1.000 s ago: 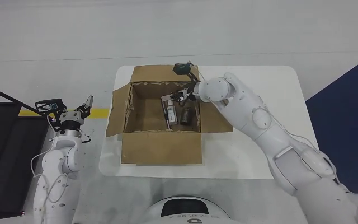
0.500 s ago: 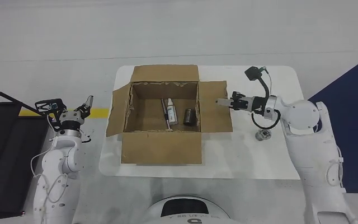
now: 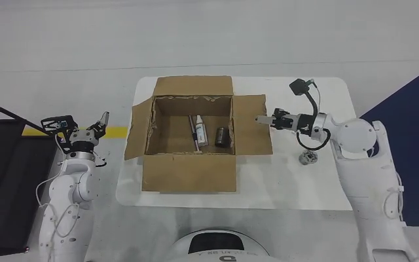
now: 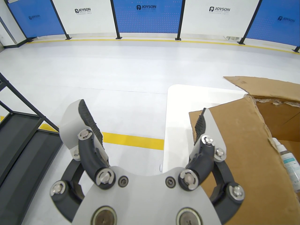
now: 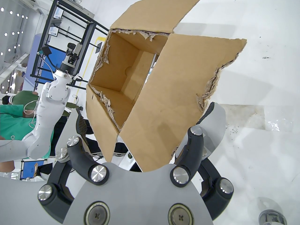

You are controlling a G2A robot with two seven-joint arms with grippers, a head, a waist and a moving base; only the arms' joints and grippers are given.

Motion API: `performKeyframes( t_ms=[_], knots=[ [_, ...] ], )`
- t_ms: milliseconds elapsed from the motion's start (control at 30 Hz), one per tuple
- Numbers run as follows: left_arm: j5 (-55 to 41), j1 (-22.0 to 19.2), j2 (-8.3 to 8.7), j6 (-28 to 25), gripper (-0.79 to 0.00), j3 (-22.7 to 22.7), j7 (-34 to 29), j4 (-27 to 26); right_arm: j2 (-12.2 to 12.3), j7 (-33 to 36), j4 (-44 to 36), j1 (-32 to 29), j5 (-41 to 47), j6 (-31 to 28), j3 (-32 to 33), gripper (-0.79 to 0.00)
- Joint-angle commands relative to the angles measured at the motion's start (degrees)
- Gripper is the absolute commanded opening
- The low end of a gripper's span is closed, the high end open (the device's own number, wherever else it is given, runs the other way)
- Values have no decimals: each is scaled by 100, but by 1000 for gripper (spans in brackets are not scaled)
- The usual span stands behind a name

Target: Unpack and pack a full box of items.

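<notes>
Cardboard box (image 3: 188, 174) sits open on the left part of the tabletop (image 3: 288, 190), its flaps folded outward so the inside can be reached from above. Three things lie on the floor of this one box: one white bottle (image 3: 201, 131), one slim stick-like item (image 3: 194, 136) just beside it, and one dark cylinder (image 3: 221, 135) nearer the right wall. One small metallic piece (image 3: 306, 158) stands on the tabletop to the right of the box and apart from it; it has likely been unpacked already. Right end effector (image 3: 260, 120) hovers over the right flap (image 3: 252, 141) with its fingers spread and empty, probably drawing back from the box. Left end effector (image 4: 143, 120) hangs beyond the tabletop's left edge, fingers apart and holding nothing, seemingly parked out of the way.
</notes>
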Motion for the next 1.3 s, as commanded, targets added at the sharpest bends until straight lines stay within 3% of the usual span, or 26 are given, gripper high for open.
performKeyframes(
  t_ms=[0, 133, 300, 467, 800, 1067, 1100, 1133, 1200, 1267],
  knots=[
    [0, 0, 0, 0, 0, 0, 0, 0, 73, -13, 18, -368, -794, -110, 308, 0],
    [0, 0, 0, 0, 0, 0, 0, 0, 193, -146, 178, -1176, -1277, -435, 1039, 0],
    [0, 0, 0, 0, 0, 0, 0, 0, 252, -593, 118, -2047, -979, -753, 1900, 0],
    [0, 0, 0, 0, 0, 0, 0, 0, 264, -963, -248, -2612, -1842, -203, 2091, 0],
    [0, 0, 0, 0, 0, 0, 0, 0, 232, -1050, -243, -2154, -3111, 1044, 1150, 0],
    [0, 0, 0, 0, 0, 0, 0, 0, 231, -793, -26, -1868, -3542, 1502, 856, 0],
    [0, 0, 0, 0, 0, 0, 0, 0, 232, -772, -18, -1859, -3549, 1513, 849, -15],
    [0, 0, 0, 0, 0, 0, 0, 0, 233, -760, -11, -1854, -3548, 1517, 848, -240],
    [0, 0, 0, 0, 0, 0, 0, 0, 236, -729, -1, -1851, -3566, 1526, 847, -428],
    [0, 0, 0, 0, 0, 0, 0, 0, 238, -689, -1, -1848, -3554, 1519, 843, -511]
  ],
)
